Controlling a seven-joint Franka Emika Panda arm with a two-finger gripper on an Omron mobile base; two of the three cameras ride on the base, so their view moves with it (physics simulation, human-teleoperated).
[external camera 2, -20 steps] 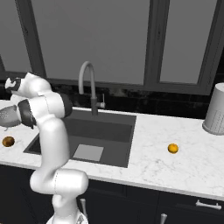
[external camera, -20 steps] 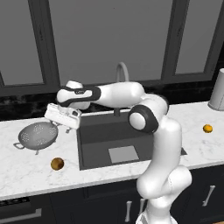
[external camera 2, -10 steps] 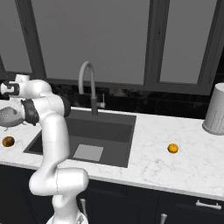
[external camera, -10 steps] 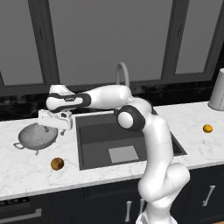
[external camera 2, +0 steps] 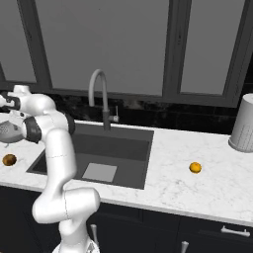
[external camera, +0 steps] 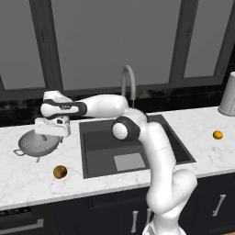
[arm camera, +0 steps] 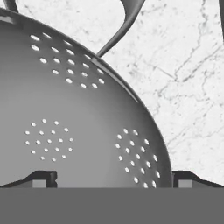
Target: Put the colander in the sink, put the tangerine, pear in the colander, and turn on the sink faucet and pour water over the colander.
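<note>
Left base view: white arm reaches left over white marble counter (external camera: 27, 183); gripper (external camera: 52, 136) just above right rim of silver perforated metal colander (external camera: 37, 143), left of dark grey rectangular sink (external camera: 96, 133). One dull brownish-golden pear (external camera: 60, 172) in front of colander. One bright orange tangerine (external camera: 218, 135) far right. One grey gooseneck faucet (external camera: 129, 85), no water.

Right base view: colander (external camera 2: 9, 131) at left edge, pear (external camera 2: 9, 159) below it, tangerine (external camera 2: 195, 167) right of sink (external camera 2: 123, 141).

Hand view: jaws spread wide, empty, fingertips (arm camera: 43, 178) straddling colander rim; bowl (arm camera: 65, 118) directly ahead, one loop handle (arm camera: 124, 22) beyond.
</note>
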